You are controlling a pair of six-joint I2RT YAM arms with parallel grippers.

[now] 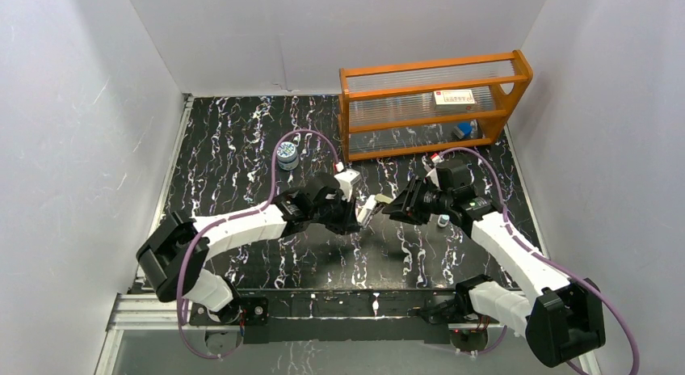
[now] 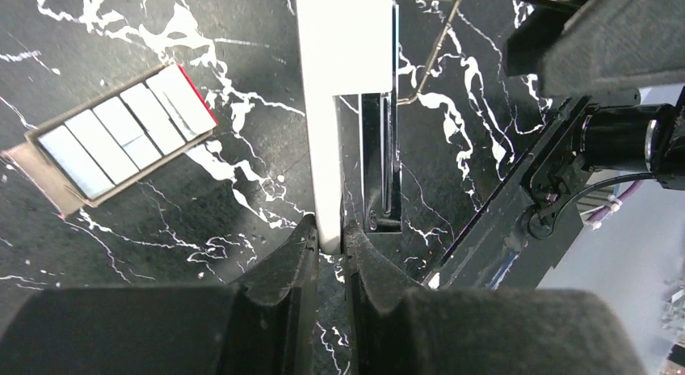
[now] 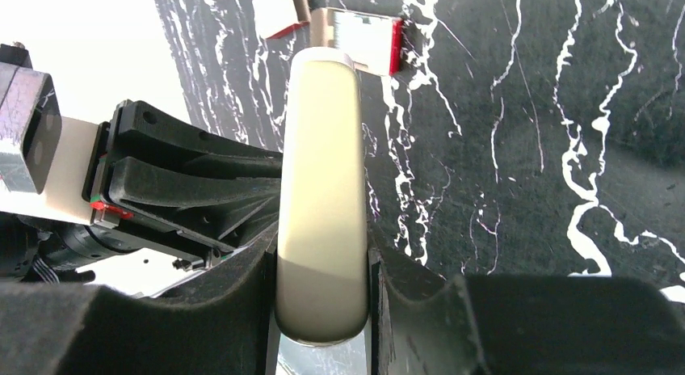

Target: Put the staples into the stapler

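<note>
The stapler (image 1: 374, 205) hangs above the table between my two arms, opened up. In the left wrist view my left gripper (image 2: 329, 234) is shut on its white lower edge (image 2: 329, 108), with the silvery metal channel (image 2: 380, 157) just to the right. My right gripper (image 3: 321, 262) is shut on the rounded beige top arm (image 3: 319, 181). The staples (image 2: 121, 136) lie as silver strips in an opened red-edged cardboard tray on the table, left of the stapler. They also show past its tip in the right wrist view (image 3: 359, 31). The arms hide them from above.
An orange wooden rack (image 1: 432, 108) with ribbed clear panels stands at the back right, with a small box (image 1: 454, 98) on top. A small blue-white jar (image 1: 287, 154) sits at the back centre. A red-and-white box piece (image 3: 279, 11) lies beside the tray.
</note>
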